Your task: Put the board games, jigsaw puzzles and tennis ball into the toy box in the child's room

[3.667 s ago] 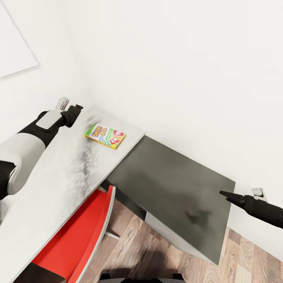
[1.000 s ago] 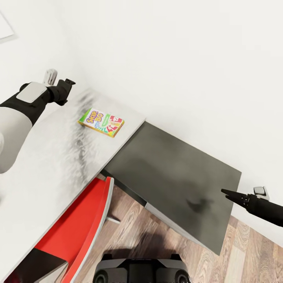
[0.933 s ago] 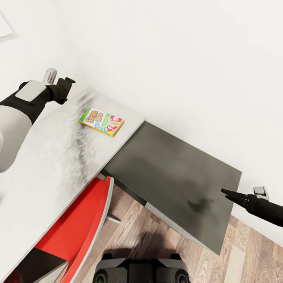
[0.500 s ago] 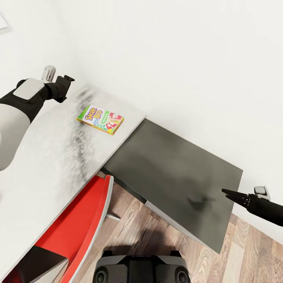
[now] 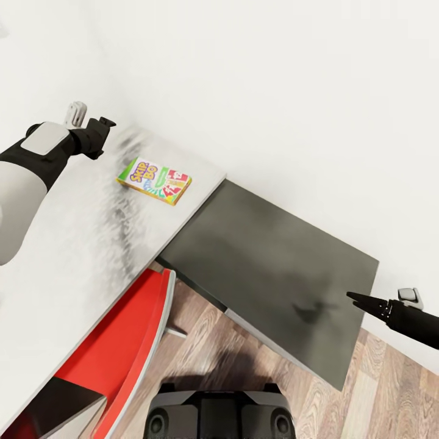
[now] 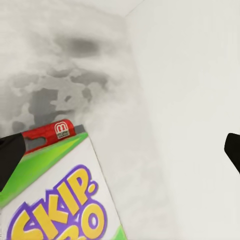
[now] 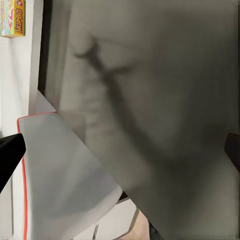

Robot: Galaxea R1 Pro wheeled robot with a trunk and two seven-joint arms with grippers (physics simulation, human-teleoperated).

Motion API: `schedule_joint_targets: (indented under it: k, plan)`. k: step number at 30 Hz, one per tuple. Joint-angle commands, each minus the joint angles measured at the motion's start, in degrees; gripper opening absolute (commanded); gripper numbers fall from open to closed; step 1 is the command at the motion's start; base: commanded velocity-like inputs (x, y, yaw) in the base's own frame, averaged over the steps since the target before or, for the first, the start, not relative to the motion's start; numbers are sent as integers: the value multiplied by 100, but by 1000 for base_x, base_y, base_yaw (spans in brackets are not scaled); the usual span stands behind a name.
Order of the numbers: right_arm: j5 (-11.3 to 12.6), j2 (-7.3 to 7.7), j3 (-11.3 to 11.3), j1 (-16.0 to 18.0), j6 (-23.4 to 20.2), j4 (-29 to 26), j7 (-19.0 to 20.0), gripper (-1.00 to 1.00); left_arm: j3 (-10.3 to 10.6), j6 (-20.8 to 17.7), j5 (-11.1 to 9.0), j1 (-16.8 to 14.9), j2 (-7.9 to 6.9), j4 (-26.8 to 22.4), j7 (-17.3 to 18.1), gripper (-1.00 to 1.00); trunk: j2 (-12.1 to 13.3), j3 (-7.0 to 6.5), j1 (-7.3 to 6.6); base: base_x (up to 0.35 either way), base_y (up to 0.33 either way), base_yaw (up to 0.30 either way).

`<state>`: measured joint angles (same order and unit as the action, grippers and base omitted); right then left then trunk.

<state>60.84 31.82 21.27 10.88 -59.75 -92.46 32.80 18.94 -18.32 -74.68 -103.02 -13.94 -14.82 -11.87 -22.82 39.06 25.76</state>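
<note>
Board game: we see the green-edged Skip-Bo box [image 5: 154, 180] lying flat on the light grey wing of the table [image 5: 73, 256], near the wall and just short of the step down to the dark grey wing [image 5: 274, 262]. Our left wrist view shows its lid [image 6: 60, 195] close below the camera.

Left gripper: it [image 5: 97, 135] hovers beside the box, toward the wall, near but not touching. In the wrist view each dark fingertip [image 6: 10, 152] sits at an opposite edge, so we read the jaws as spread wide with nothing between them.

Right gripper: it [image 5: 361, 299] hangs off the far corner of the dark wing, well apart from the box. Its wrist view also shows a fingertip [image 7: 9, 150] at each side, so the jaws stand apart and empty, though from the head they look like one thin point.

What changed: over the last few seconds the whole head view has shifted, so our camera moved. Relative to the box, the left gripper has stayed beside its far end.

Meaning for the task: we judge the approach nearly done. Lowering onto the box and closing come next.

Surroundings: a red chair [image 5: 122, 353] sits tucked under the desk, over wood-plank floor [image 5: 390, 402].

Toy box: we cannot say where it stands from here.
</note>
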Motion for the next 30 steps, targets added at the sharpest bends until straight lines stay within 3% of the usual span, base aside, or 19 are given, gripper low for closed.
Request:
schedule_joint_targets:
  k: [1,8,14,17,18,20,21,23,24,26,30]
  plan:
    - [-34,2,24,3,-25,0,45,100,36,-9,-45,4,-5,-13,-40,100,-9,16,3,0,0,0]
    - [-33,24,93,-9,-25,0,158,100,43,-2,-36,27,-7,-13,-34,100,-9,79,3,0,0,3]
    - [-33,123,430,-136,-25,0,719,100,41,1,-32,52,-15,-13,-29,100,-9,110,3,0,0,8]
    - [-33,238,807,-404,-25,-4,1395,100,41,2,-31,61,-18,-13,-28,100,-9,117,3,0,0,4]
    - [-33,238,807,-404,-25,-4,1395,100,41,2,-31,61,-18,-13,-28,100,-9,119,3,0,0,3]
    - [-35,332,1028,-580,-25,-3,1937,100,40,5,-30,65,-19,-13,-27,100,-9,122,3,0,0,2]
    - [-35,332,1028,-580,-25,-3,1937,100,40,5,-30,65,-19,-13,-27,100,-9,123,3,0,0,2]
    - [-37,422,1206,-722,-25,-2,2454,100,40,9,-30,67,-20,-13,-27,100,-9,125,3,0,0,1]
    - [-37,422,1206,-722,-25,-2,2454,100,40,9,-30,67,-20,-13,-27,100,-9,126,3,0,0,1]
    - [-43,488,1340,-821,-25,-1,2856,100,40,15,-30,72,-20,-13,-26,100,-9,127,3,0,0,0]
    - [-47,529,1431,-887,-25,0,3128,100,45,30,-28,78,-15,-13,-23,100,-9,129,3,0,0,0]
